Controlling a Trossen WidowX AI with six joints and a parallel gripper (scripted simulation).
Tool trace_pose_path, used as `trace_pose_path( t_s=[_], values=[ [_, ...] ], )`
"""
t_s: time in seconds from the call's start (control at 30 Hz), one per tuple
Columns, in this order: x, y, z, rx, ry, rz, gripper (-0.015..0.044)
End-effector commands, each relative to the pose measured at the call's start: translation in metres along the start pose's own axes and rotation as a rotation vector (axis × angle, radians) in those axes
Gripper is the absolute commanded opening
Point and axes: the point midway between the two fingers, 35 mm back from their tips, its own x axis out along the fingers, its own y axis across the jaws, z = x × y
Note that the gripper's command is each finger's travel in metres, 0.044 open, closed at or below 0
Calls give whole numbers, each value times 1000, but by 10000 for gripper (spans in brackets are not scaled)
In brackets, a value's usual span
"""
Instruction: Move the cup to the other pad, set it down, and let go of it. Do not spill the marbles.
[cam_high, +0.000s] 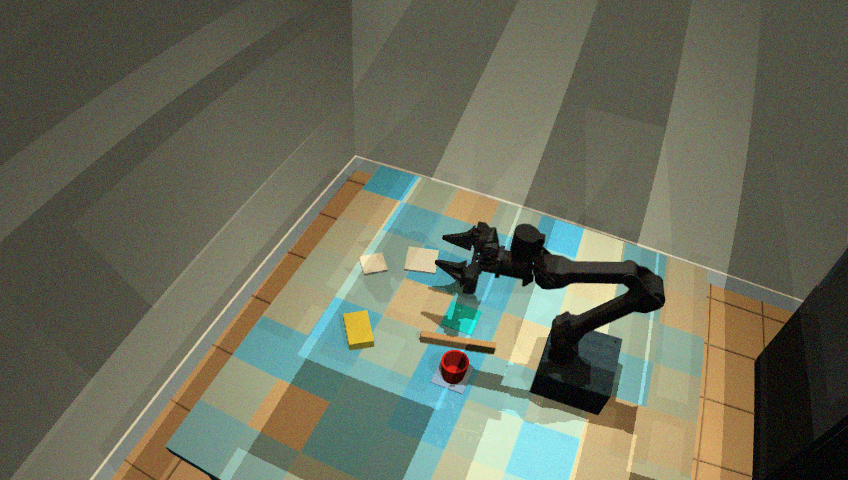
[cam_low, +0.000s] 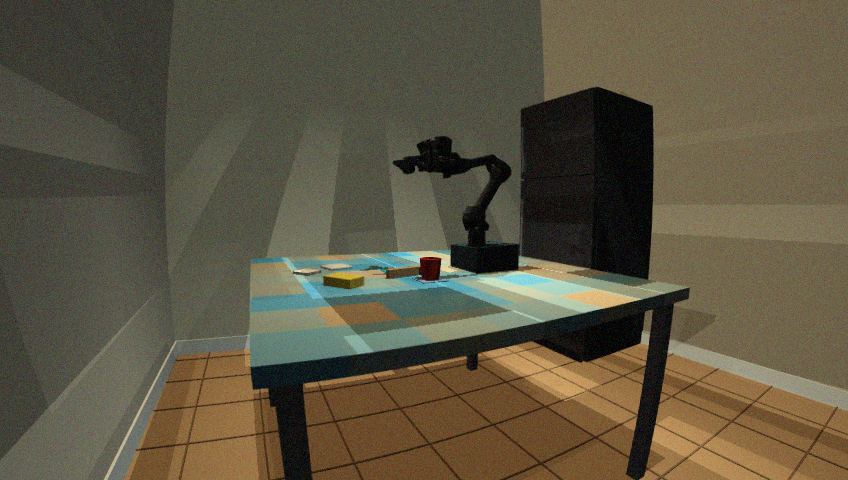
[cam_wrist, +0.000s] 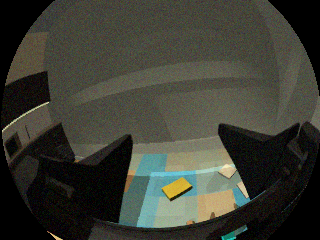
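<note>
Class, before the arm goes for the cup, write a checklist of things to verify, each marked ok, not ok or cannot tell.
1. Black parallel-jaw gripper open, holding nothing: ok.
2. Red cylindrical cup upright on its pale square pad: ok.
3. Marbles inside the cup: cannot tell.
4. Teal square pad free of objects: ok.
5. Long wooden bar lying between the cup and the teal pad, out of the path: not ok.
6. Gripper above the cup: not ok; it hangs high, elsewhere.

wooden bar (cam_high: 457, 342) just beside cup (cam_high: 454, 365), open above
</note>
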Motion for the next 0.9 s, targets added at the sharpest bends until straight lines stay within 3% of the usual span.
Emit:
trace_pose_path(
  t_s=[0.0,0.1,0.3,0.43,0.63,0.73,0.87],
  values=[
    [1,0,-2,6,8,0,374],
    [11,4,-31,95,132,-4,295],
    [17,27,-144,485,640,-126,148],
    [-11,35,-209,715,965,-363,148],
    [-64,38,-262,888,1266,-796,148],
    [-82,44,-272,914,1333,-964,148],
    [-83,44,-273,915,1337,-976,148]
  ],
)
